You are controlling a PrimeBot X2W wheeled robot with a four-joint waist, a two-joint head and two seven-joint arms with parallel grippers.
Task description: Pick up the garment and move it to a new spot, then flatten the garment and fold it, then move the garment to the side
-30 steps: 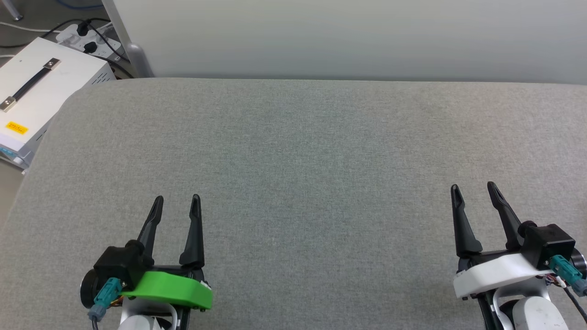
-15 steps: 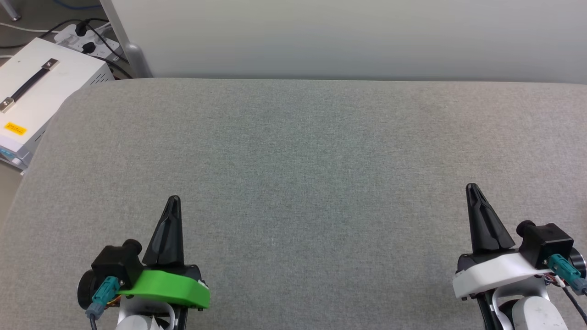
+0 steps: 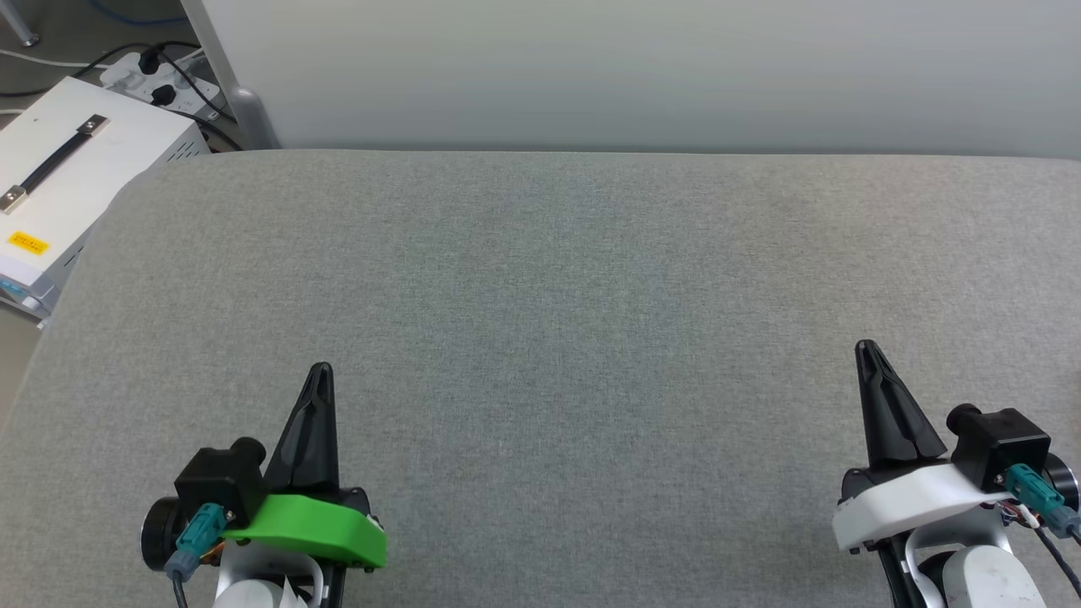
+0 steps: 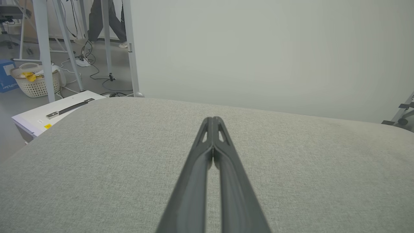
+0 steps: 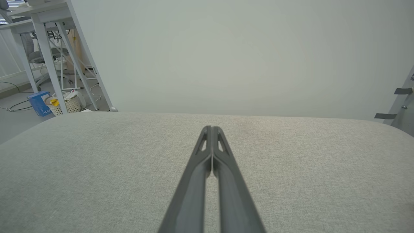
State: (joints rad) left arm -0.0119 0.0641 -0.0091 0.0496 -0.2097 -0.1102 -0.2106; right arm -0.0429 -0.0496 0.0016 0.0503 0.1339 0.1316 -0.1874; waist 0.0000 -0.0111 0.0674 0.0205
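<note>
Grey pad (image 3: 540,279); both jaws together.

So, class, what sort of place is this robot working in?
Probably a lab or workshop: a grey padded table, a white equipment case with a carry handle beside it, and a plugged-in power strip on the floor.

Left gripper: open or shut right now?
Shut. In the left wrist view the left gripper has its jaws pressed together tip to tip, with nothing between them, above the grey padded surface.
</note>
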